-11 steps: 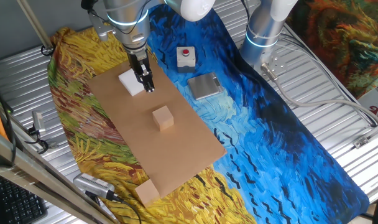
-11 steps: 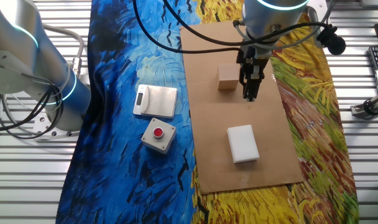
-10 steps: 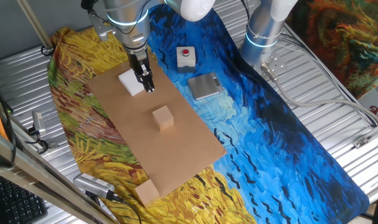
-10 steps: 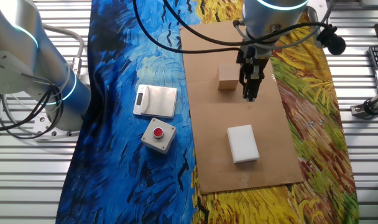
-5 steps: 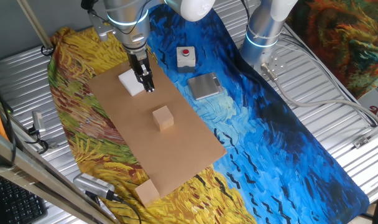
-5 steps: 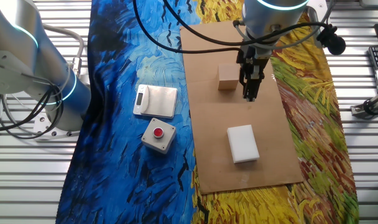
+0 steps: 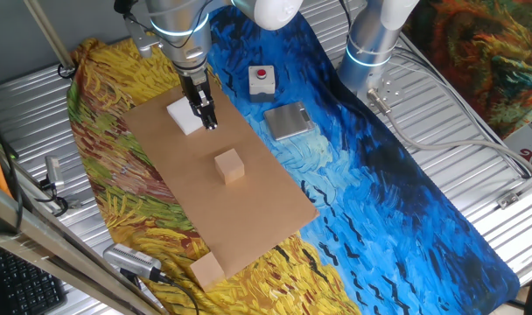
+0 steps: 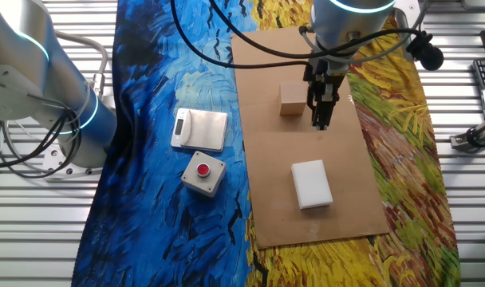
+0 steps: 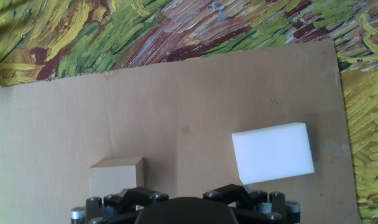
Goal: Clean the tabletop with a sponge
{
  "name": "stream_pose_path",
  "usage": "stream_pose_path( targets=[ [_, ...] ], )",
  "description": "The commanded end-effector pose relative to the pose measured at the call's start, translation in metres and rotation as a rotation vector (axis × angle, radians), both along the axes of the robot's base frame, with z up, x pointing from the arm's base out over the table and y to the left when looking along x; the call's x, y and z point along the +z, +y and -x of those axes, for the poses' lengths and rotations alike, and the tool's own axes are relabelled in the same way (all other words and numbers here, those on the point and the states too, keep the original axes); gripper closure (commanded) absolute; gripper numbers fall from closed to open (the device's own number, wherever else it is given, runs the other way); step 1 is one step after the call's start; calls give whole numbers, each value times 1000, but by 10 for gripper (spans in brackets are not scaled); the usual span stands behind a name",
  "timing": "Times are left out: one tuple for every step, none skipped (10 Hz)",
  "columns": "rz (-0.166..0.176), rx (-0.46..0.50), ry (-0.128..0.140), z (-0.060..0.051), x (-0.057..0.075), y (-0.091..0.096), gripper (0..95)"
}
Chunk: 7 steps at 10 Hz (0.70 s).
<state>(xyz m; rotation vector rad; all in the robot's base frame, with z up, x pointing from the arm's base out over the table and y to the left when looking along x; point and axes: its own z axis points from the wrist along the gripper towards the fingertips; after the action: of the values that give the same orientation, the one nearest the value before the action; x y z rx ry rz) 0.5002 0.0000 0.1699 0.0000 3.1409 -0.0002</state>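
The tabletop is a light-brown cardboard board (image 7: 257, 214) lying on the painted cloth; it also shows in the other fixed view (image 8: 278, 211) and the hand view (image 9: 176, 93). The sponge (image 7: 185, 115) is a white foam block lying flat on the board, also seen from the other side (image 8: 312, 184) and from the hand (image 9: 273, 152). My gripper (image 7: 210, 124) hangs over the board just beside the sponge, between it and the tan cube, not touching either (image 8: 318, 123). Its fingers are spread and empty. In the hand view the hand's dark body and spread fingers show at the bottom edge.
A tan wooden cube (image 7: 230, 165) stands mid-board (image 8: 291, 100) (image 9: 116, 174). A second tan block (image 7: 206, 269) sits at the board's near end. A white box with a red button (image 7: 262, 80) and a grey scale (image 7: 288, 120) lie on the blue cloth. A second arm's base (image 7: 371, 44) stands behind.
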Motion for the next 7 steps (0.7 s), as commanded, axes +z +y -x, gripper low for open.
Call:
stream_pose_path(
  targets=[
    [0, 0, 1, 0, 0, 0, 0],
    [-3, 120, -74, 0, 1, 0, 950],
    [-5, 118, -74, 1, 1, 0, 950],
    [-4, 118, -72, 1, 2, 1, 950],
    [-2, 118, -70, 1, 3, 1, 950],
    [-2, 118, -69, 1, 3, 1, 950],
    [-1, 118, -68, 1, 3, 1, 950]
  ],
)
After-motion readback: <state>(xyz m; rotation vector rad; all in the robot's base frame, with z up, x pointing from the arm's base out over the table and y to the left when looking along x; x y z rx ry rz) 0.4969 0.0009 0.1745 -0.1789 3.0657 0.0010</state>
